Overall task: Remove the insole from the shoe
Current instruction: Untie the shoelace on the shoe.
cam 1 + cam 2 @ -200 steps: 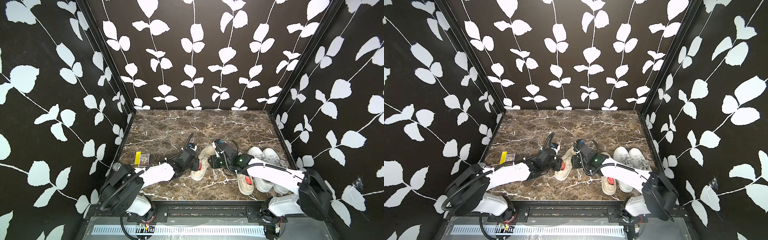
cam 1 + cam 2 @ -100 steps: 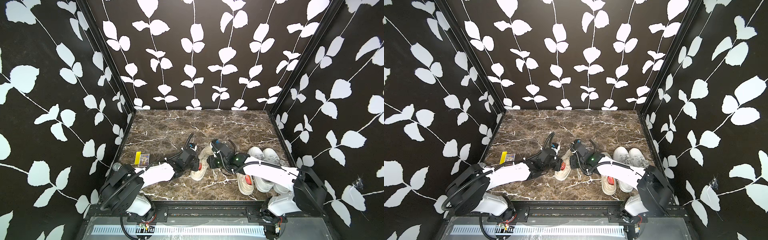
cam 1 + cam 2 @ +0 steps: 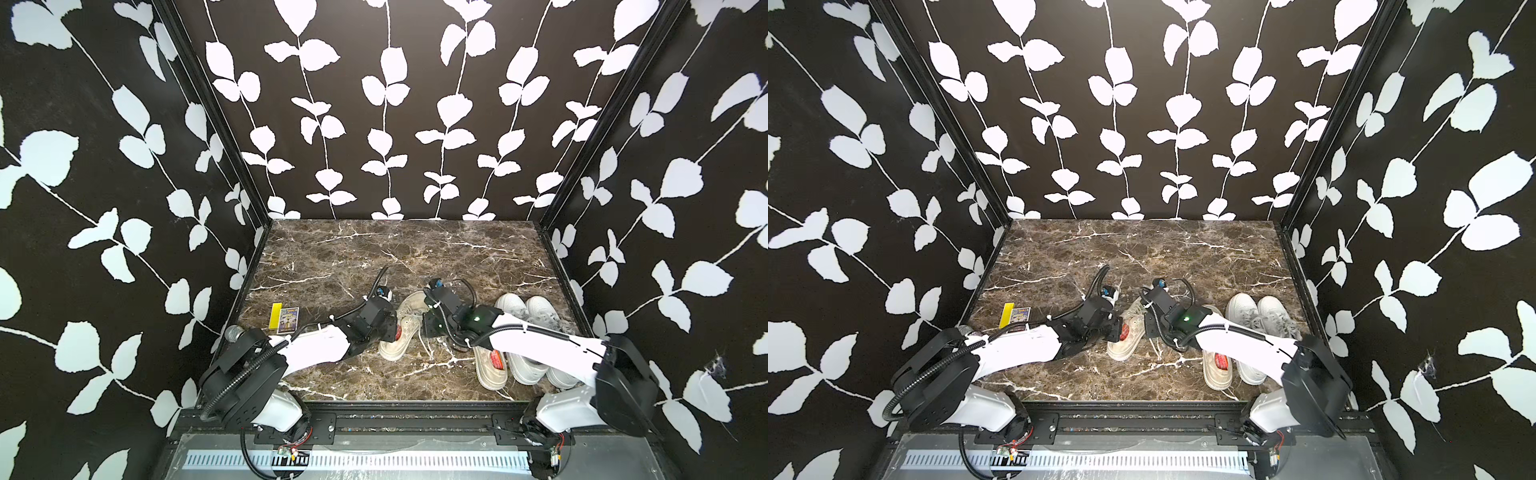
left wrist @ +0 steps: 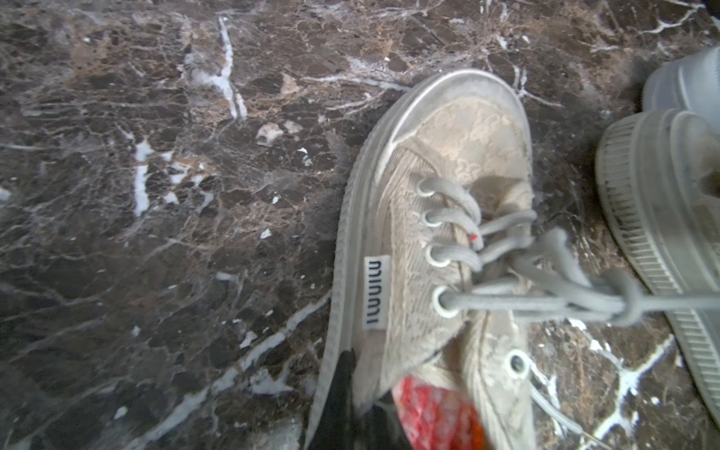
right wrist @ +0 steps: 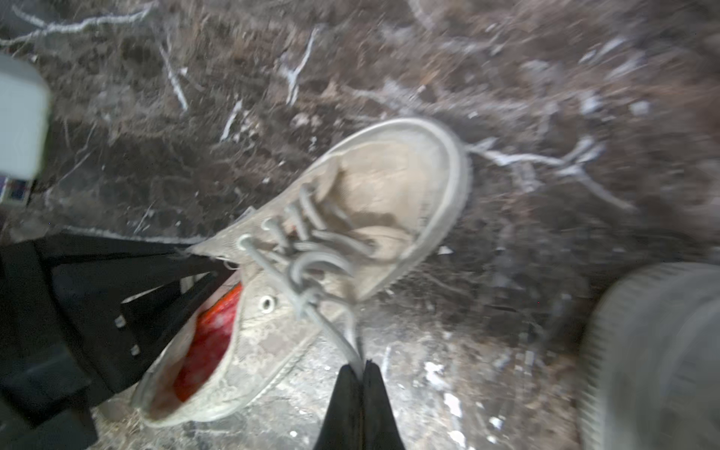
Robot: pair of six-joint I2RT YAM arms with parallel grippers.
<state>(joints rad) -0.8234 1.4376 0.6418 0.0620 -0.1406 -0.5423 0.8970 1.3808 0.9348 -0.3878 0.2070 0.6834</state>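
A beige lace-up shoe (image 3: 409, 322) (image 3: 1128, 332) lies mid-table, its toe pointing to the back. The red insole (image 4: 432, 413) (image 5: 210, 343) shows inside the shoe's opening. My left gripper (image 4: 362, 389) (image 3: 388, 328) is shut on the shoe's side wall near the opening, one finger outside and one inside. My right gripper (image 5: 362, 364) (image 3: 426, 328) sits on the shoe's other side. It is shut on a grey lace (image 5: 339, 343) that runs taut from the knot. In the right wrist view the left gripper's black body (image 5: 97, 311) shows beside the heel.
A second beige shoe (image 3: 490, 365) with a red insole lies front right, beside a pair of white sneakers (image 3: 536, 328). A yellow block and a small card box (image 3: 284, 318) lie at the left. Patterned walls close in the left, right and back sides.
My right gripper's jaws have closed onto the shoe's lace. The left gripper has kept its hold on the shoe's side and has not moved.
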